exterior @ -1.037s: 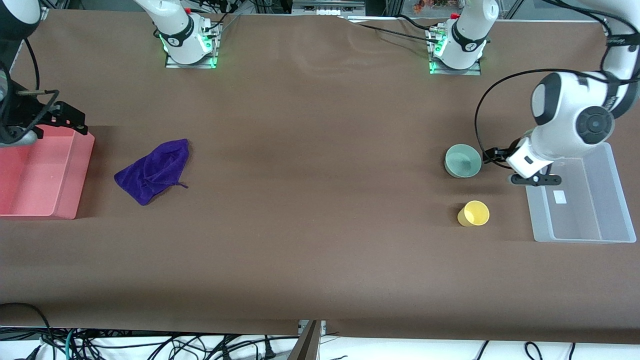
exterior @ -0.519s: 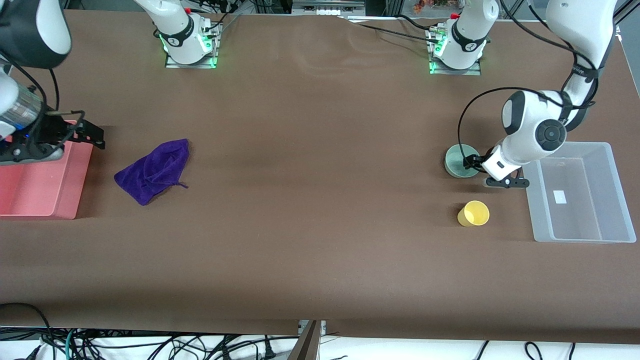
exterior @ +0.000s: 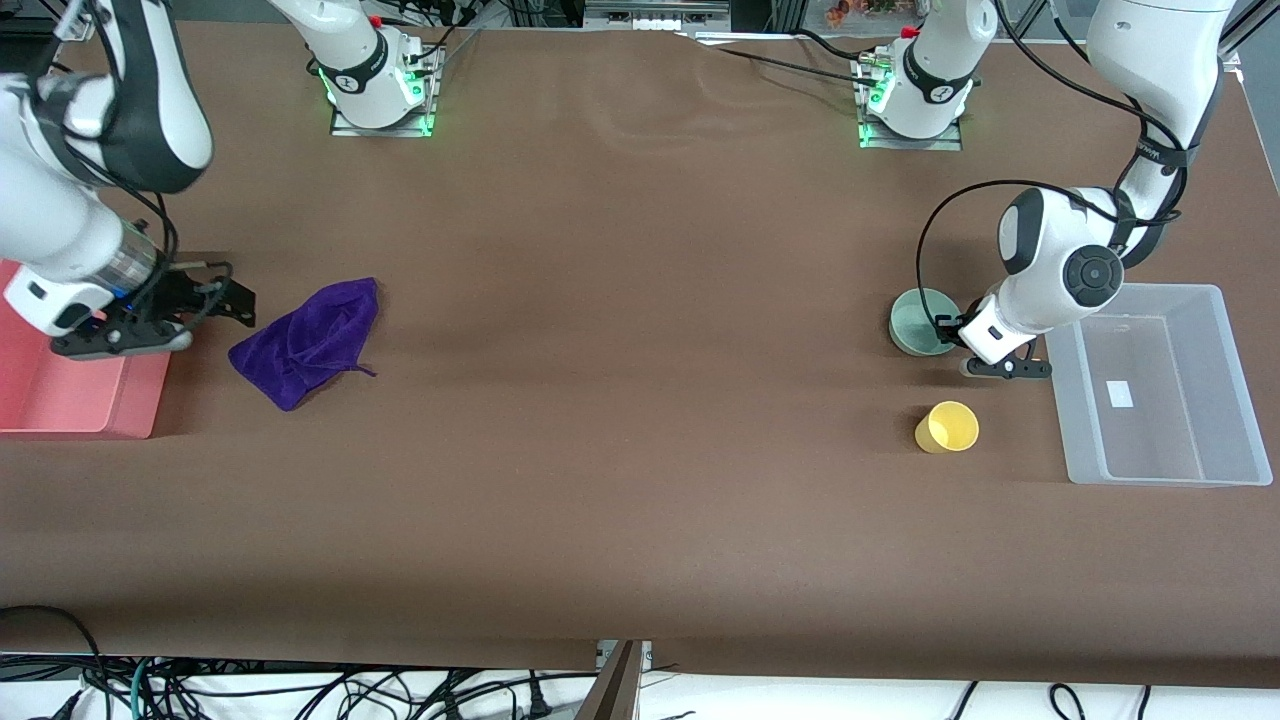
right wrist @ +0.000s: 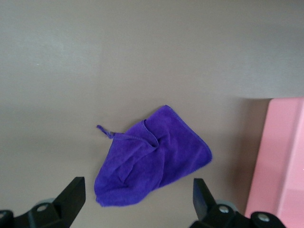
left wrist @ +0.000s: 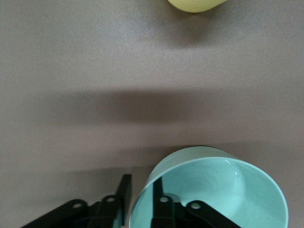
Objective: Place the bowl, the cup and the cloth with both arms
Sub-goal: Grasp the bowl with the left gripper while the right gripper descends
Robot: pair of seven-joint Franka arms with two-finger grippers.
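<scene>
Left gripper [left wrist: 141, 204] fingers straddle bowl [left wrist: 213, 190] rim, seemingly; front hides this.

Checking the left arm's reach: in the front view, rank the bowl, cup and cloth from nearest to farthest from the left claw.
From the left claw:
1. Bowl: its rim sits between the closing claw's fingers.
2. Cup: nearer the front camera than the bowl.
3. Cloth: at the right arm's end, by the right claw.

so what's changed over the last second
The left gripper moved off the clear bin to the bowl; its closing fingers now straddle the rim. The right gripper, open, came from the pink bin toward the cloth. Bowl, cloth and cup stayed put.
</scene>
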